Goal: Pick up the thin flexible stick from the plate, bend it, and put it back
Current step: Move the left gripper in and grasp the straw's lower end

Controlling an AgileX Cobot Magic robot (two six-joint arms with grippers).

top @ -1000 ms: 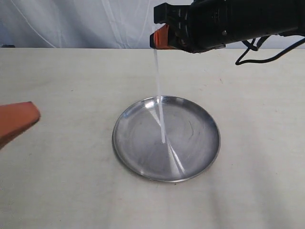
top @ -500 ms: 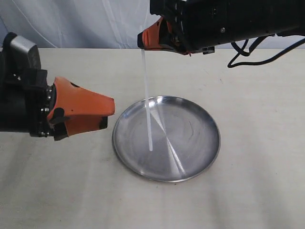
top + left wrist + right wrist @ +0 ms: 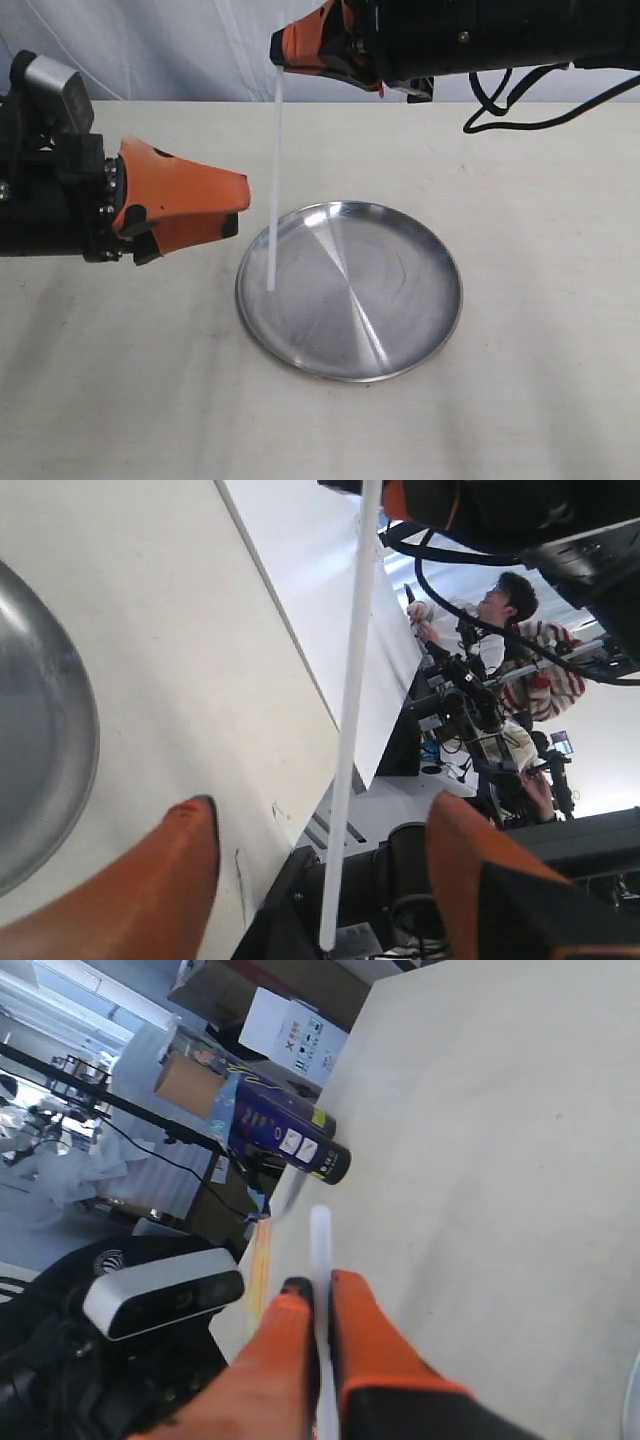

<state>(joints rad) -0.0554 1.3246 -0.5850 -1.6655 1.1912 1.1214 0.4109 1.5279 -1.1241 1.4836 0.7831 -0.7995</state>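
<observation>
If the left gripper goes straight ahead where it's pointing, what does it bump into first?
Probably the thin flexible stick hanging from the right gripper, just ahead of the open left gripper; depth is unclear.

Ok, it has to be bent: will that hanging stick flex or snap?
Probably very light: the right gripper holds the thin flexible stick partway along, hanging straight. Being so thin, it likely bends easily.

Robotics lab, person in a striped sweater [image 3: 525, 675] at cable-strung equipment [image 3: 455, 705], stacked cardboard boxes [image 3: 290, 1025], silver bar-shaped camera [image 3: 165, 1300], white sheet backdrop [image 3: 150, 50] behind a beige table [image 3: 540, 380].
</observation>
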